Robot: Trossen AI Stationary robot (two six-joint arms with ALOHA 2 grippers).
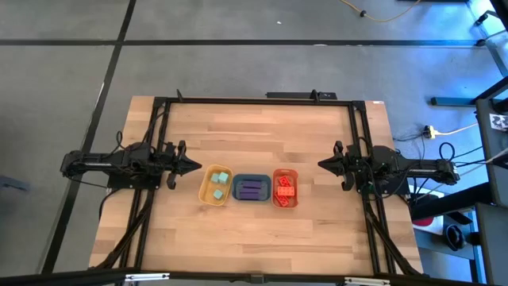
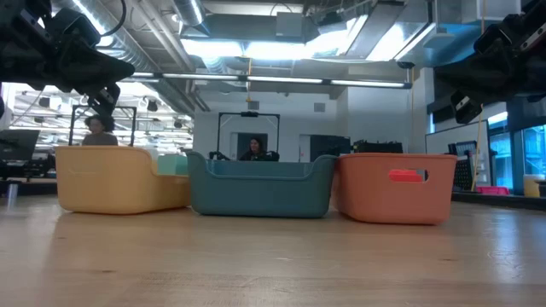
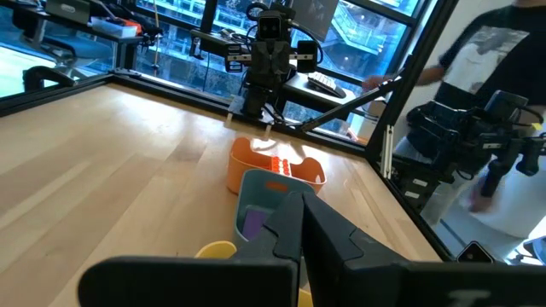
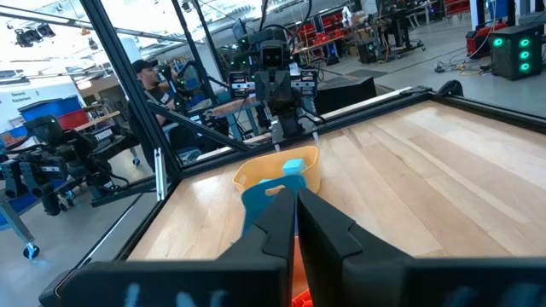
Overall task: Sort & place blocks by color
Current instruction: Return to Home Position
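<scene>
Three trays stand in a row at the table's middle. The yellow tray (image 1: 208, 193) holds mint-green cubes (image 1: 221, 176). The blue tray (image 1: 252, 179) holds purple bars (image 1: 252, 190). The orange tray (image 1: 275, 189) holds orange-red bricks (image 1: 286, 189). My left gripper (image 1: 198, 165) hovers shut just left of the yellow tray, pointing right. My right gripper (image 1: 321, 164) hovers shut to the right of the orange tray, pointing left. The left wrist view shows a purple bar (image 3: 253, 223) in the blue tray (image 3: 252, 189). The right wrist view shows a mint cube (image 4: 293, 166) in the yellow tray (image 4: 260, 176).
Bare wood lies all around the trays. A black frame (image 1: 254, 100) runs along the table's far, left and right edges. Seen from table height, the yellow tray (image 2: 119, 181), blue tray (image 2: 260, 186) and orange tray (image 2: 397, 189) stand side by side. People (image 3: 486, 60) are in the room beyond the table.
</scene>
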